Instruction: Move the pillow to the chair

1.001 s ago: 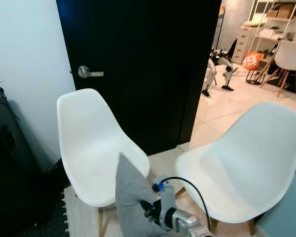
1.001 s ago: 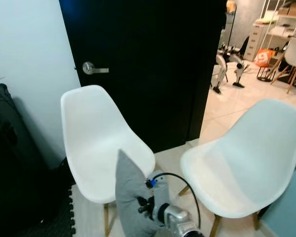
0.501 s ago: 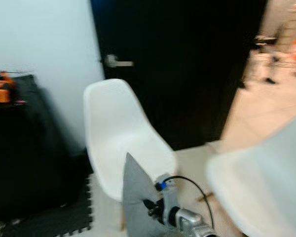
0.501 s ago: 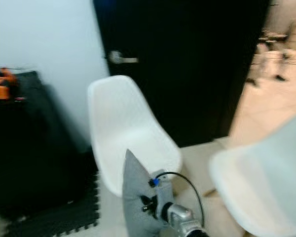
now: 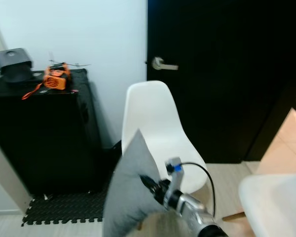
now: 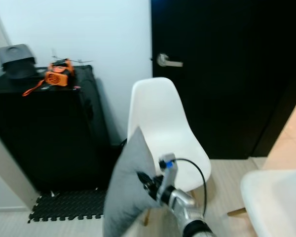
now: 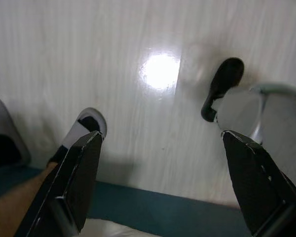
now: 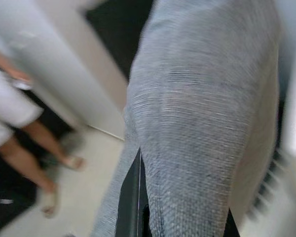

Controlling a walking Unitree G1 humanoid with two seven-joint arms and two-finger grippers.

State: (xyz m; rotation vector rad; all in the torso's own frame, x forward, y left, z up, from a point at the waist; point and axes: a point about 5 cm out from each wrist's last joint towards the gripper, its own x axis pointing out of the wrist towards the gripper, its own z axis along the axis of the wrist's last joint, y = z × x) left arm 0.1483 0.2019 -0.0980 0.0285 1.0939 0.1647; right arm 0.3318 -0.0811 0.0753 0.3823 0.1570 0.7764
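The right gripper [image 5: 149, 183] is clamped on the grey pillow [image 5: 130, 190], which it holds upright in the air, one corner pointing up, in front of the front edge of the white chair [image 5: 160, 133]. In the right wrist view the pillow [image 8: 197, 113] fills the space between the two black fingers [image 8: 130, 202], which pinch its fabric. A black cable loops over the silver right arm [image 5: 195, 217] behind the gripper.

The left gripper [image 7: 163, 168] hangs idle over pale floor [image 7: 113, 59]; its two fingers stand wide apart with nothing between them. Below it lie a grey and black slipper [image 7: 81, 131] and a black-tipped robot foot [image 7: 224, 89]. A person's bare legs [image 8: 32, 148] stand on the floor beside the pillow in the right wrist view.

The white chair stands with its seat bare and its back toward a black door [image 5: 227, 74] with a silver lever handle [image 5: 163, 64]. A second white chair [image 5: 278, 207] shows its seat edge at the robot's right.

To the robot's left, against the white wall [image 5: 89, 29], stands a black cabinet [image 5: 44, 133] on a black foam mat [image 5: 64, 210]. On the cabinet top rest an orange device [image 5: 54, 79] near the right edge and a dark grey object [image 5: 15, 61] at the back left corner.
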